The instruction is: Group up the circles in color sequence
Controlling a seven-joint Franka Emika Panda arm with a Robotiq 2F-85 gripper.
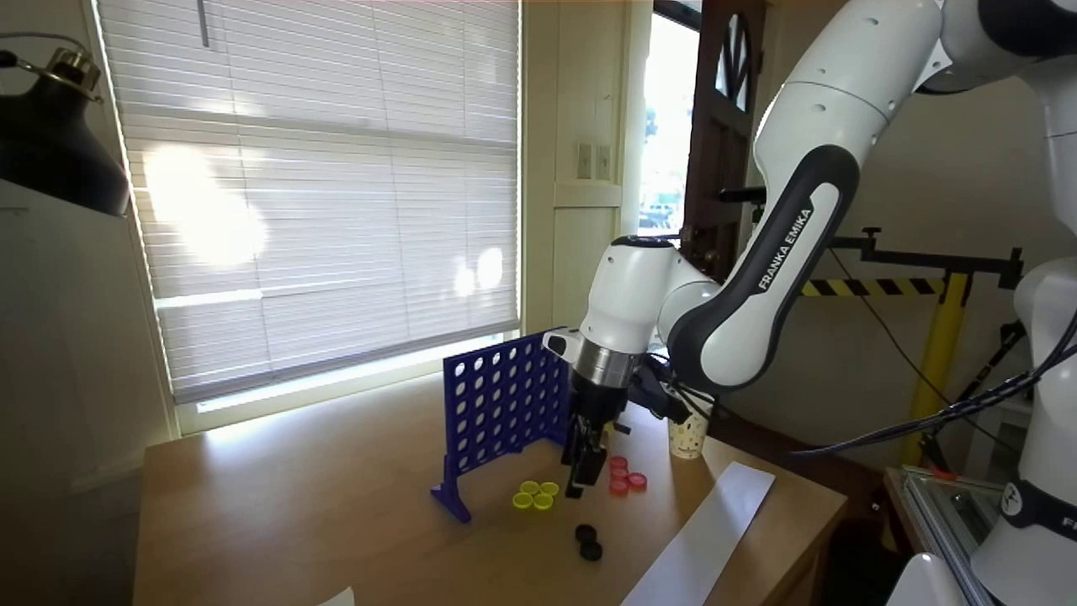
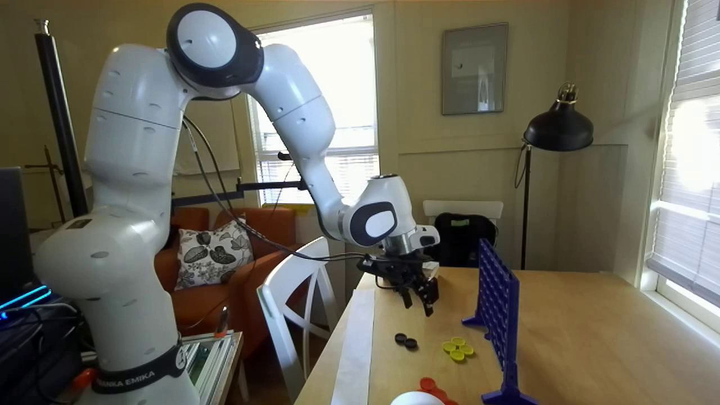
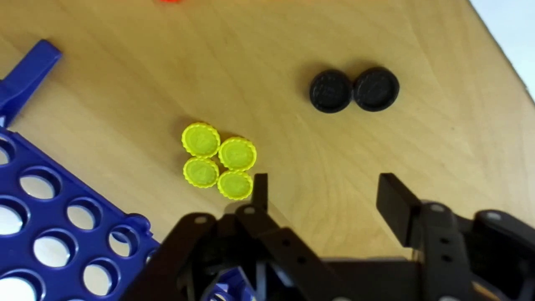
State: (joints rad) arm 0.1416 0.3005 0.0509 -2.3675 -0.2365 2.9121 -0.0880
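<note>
Several yellow discs lie touching in a cluster on the table; they show in both exterior views [image 1: 543, 502] [image 2: 457, 355] and in the wrist view [image 3: 237, 154]. Several red discs lie grouped near the paper cup in both exterior views [image 1: 637, 481] [image 2: 428, 385]; only a red sliver shows at the wrist view's top edge [image 3: 170, 1]. Two black discs touch side by side in all views [image 1: 591, 551] [image 2: 411, 343] [image 3: 376, 89]. My gripper [image 1: 580, 481] [image 2: 418, 310] [image 3: 322, 188] is open and empty above the table, with bare wood between its fingers.
A blue upright grid [image 1: 450, 421] [image 2: 511, 315] [image 3: 104, 209] stands beside the yellow discs. A patterned paper cup [image 1: 688, 438] stands near the red discs. A white paper strip [image 1: 707, 530] [image 2: 355, 343] lies along the table edge. A white chair [image 2: 275, 304] stands by that edge.
</note>
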